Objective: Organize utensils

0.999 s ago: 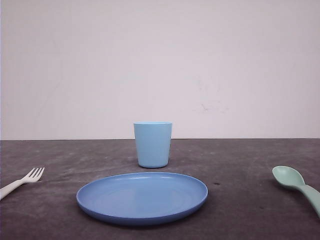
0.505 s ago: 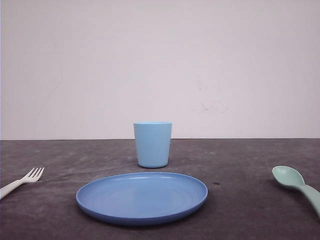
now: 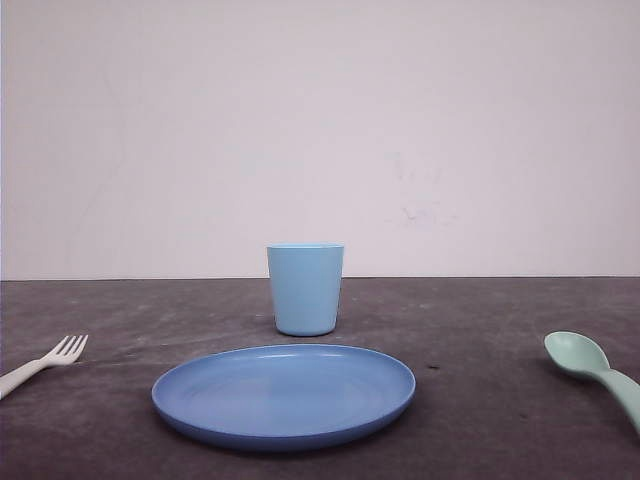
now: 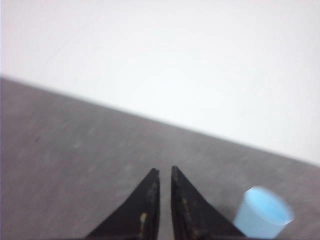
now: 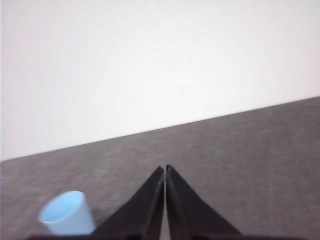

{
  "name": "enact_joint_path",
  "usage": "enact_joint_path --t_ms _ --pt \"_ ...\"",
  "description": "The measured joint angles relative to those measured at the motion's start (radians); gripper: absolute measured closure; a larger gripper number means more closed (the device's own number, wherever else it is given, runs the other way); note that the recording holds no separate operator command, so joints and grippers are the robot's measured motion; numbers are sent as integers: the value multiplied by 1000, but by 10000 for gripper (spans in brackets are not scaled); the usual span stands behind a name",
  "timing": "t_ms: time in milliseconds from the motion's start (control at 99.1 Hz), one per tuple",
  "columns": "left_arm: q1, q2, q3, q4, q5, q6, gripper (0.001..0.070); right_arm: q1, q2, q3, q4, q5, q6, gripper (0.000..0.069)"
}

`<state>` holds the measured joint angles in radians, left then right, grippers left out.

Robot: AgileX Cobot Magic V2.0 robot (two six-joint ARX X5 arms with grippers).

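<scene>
White fork (image 3: 45, 362) flat on tabletop (image 3: 480, 400) at far left, tines toward rear; blue plate (image 3: 284, 392) centre, cup (image 3: 305, 288) upright behind it; mint spoon (image 3: 594, 374) flat at far right. Neither utensil near a hand. Left hand (image 4: 164, 171): fingers together, empty. Right hand (image 5: 165, 168): fingers together, empty.

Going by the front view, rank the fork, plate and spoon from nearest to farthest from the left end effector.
1. Fork, far left, on the left end effector's side.
2. Plate, centre.
3. Spoon, far right.
Judged by sides.
</scene>
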<state>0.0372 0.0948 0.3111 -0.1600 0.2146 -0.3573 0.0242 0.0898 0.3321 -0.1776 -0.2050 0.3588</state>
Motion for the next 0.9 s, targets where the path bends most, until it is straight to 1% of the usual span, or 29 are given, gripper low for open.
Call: enact_joint_path --t_ms 71,161,303,363,424,555,636,696,807,898 --pt "0 64 89 -95 34 0 694 0 57 84 -66 -13 6 683" --pt "0 159 203 -233 73 30 694 0 138 186 -163 -41 4 683" --pt "0 299 372 -406 79 112 694 0 269 319 -306 -83 -34 683" --pt "-4 351 421 -441 79 147 694 0 326 354 -356 -84 -61 683" --pt "-14 396 443 -446 79 176 694 0 381 369 -387 -84 -90 683" --pt "-48 489 447 -460 78 207 694 0 496 369 -425 -82 -148 683" --pt "-75 544 447 -467 61 216 694 0 566 369 -436 -78 -172 683" --pt "-97 578 447 -469 26 219 694 0 614 369 -441 -72 -182 683" --pt "-134 632 447 -469 -46 231 694 8 692 369 -441 -23 -200 683" --pt "-156 670 447 -476 -80 238 694 23 738 369 -453 32 -217 683"
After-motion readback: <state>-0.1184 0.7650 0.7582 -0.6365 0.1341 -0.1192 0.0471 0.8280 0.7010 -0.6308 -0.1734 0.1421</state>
